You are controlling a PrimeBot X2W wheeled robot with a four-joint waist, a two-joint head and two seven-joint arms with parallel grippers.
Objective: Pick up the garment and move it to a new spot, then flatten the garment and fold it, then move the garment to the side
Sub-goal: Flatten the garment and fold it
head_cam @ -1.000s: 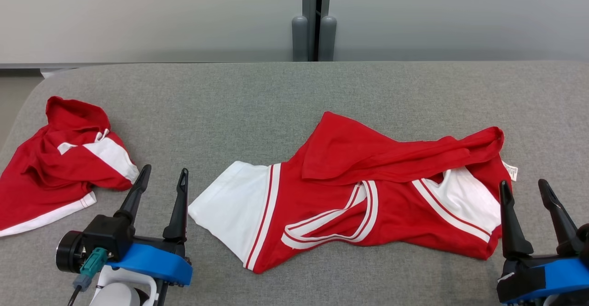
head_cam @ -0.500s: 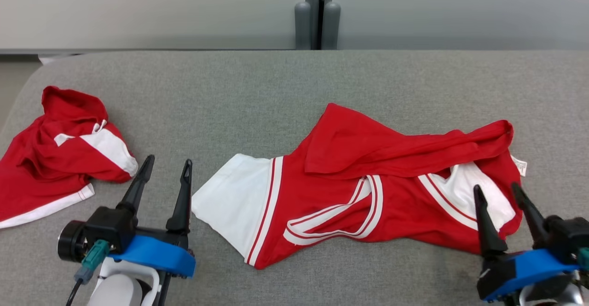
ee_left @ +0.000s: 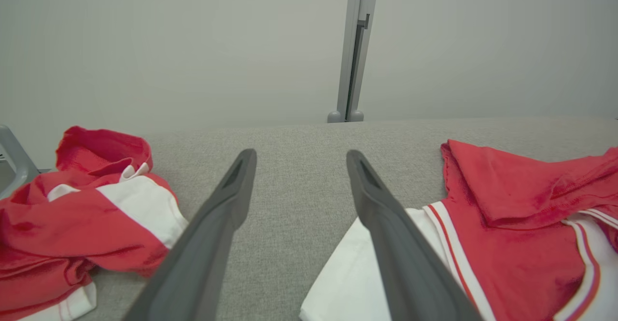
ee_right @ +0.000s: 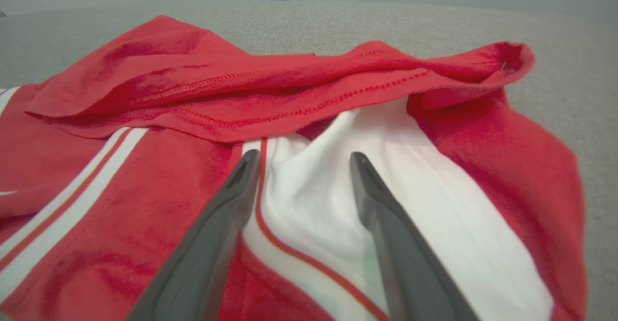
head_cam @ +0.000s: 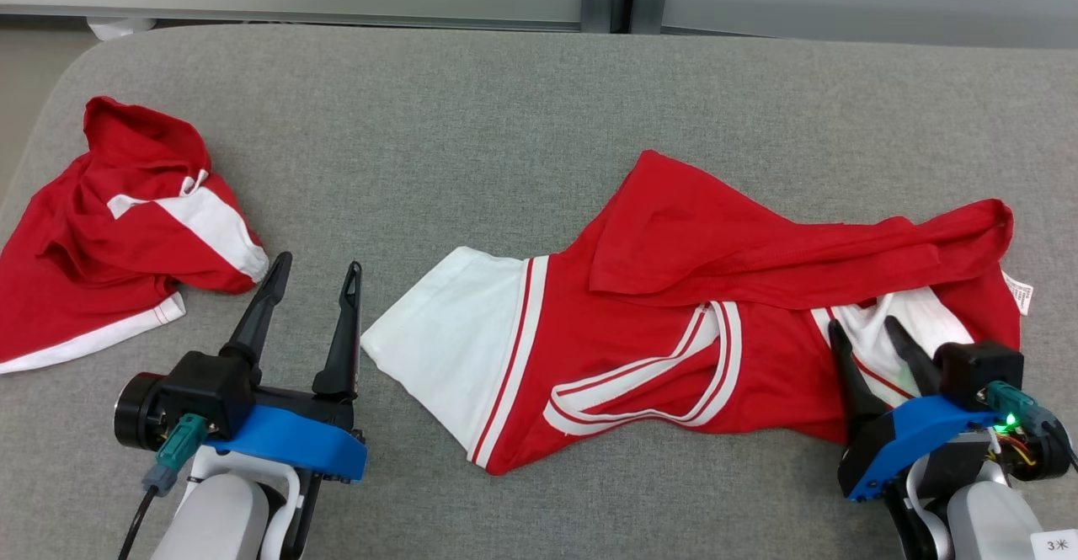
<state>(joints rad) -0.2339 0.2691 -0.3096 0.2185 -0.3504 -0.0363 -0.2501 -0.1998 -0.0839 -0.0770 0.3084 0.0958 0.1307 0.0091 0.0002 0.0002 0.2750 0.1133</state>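
Head view: the crumpled red jersey shirt with white sleeves and striped trim [head_cam: 674, 349] lies on the grey fabric-covered desk [head_cam: 472, 122], right of centre. Its upper half is flopped over itself, and a white label [head_cam: 1019, 293] pokes out at the right end. A second red-and-white garment [head_cam: 109, 232] lies in a heap at the far left, well apart from the shirt. The left claw [head_cam: 318, 264] hovers released and holds nothing, just beside the shirt's left white sleeve. The camera has tipped downward over the last second, so the whole scene sits differently in the picture. The real change is that the right claw [head_cam: 861, 324], which was off the shirt's right corner a second ago, has come in over the right white sleeve.

Left wrist view: the fingers stand wide apart over bare desk, with the left sleeve's edge just under the right-hand finger.

Right wrist view: the fingers straddle a raised ridge of the white sleeve panel [ee_right: 338, 190], below the folded red hem. They are spread and not yet pinched on the cloth.

My reading is that another grasp is being lined up. The shirt is neither lifted nor flattened, so nearly all the task remains.
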